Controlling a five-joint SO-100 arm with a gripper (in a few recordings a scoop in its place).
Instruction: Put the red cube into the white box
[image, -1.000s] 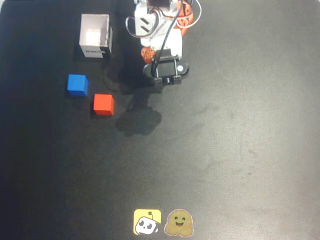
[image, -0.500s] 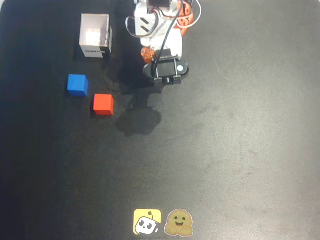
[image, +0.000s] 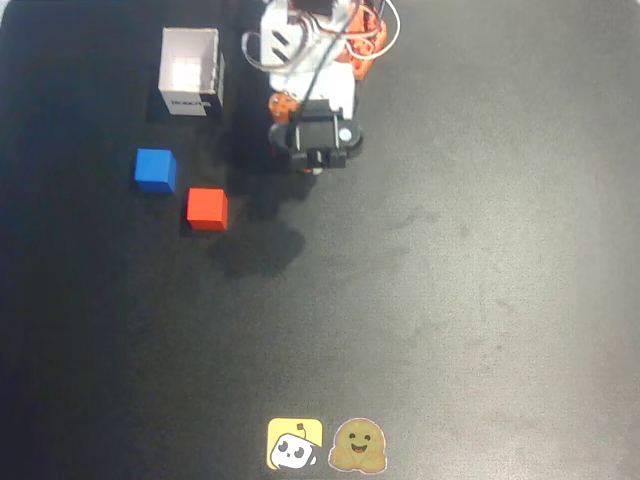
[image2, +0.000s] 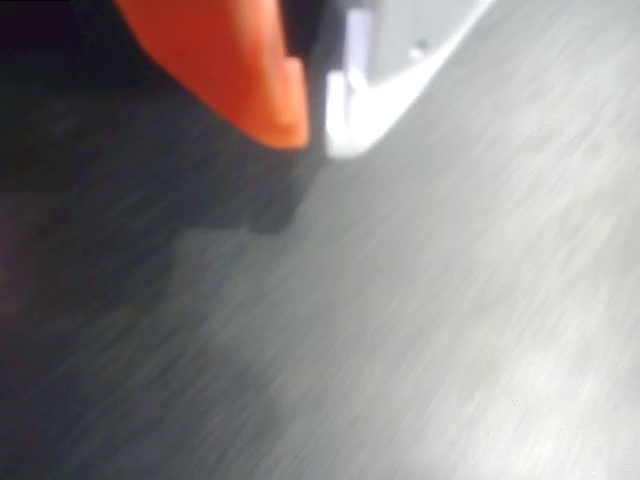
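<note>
The red cube (image: 207, 208) lies on the black table, left of centre in the overhead view. The white box (image: 190, 72) stands open-topped at the upper left, with dark lettering on its near side. My gripper (image: 312, 165) hangs at the top centre, to the right of the cube and above it in the picture, well apart from it. In the blurred wrist view the orange finger (image2: 255, 85) and the white finger (image2: 375, 95) meet at their tips, so the gripper (image2: 317, 135) is shut with nothing in it, over bare table.
A blue cube (image: 155, 169) sits just up and left of the red cube, between it and the box. The arm's base (image: 310, 40) with its cables is at the top edge. Two stickers (image: 325, 445) lie at the bottom edge.
The arm has swung a little to the left, and its shadow on the table has shifted left with it. Cubes and box have not moved.
</note>
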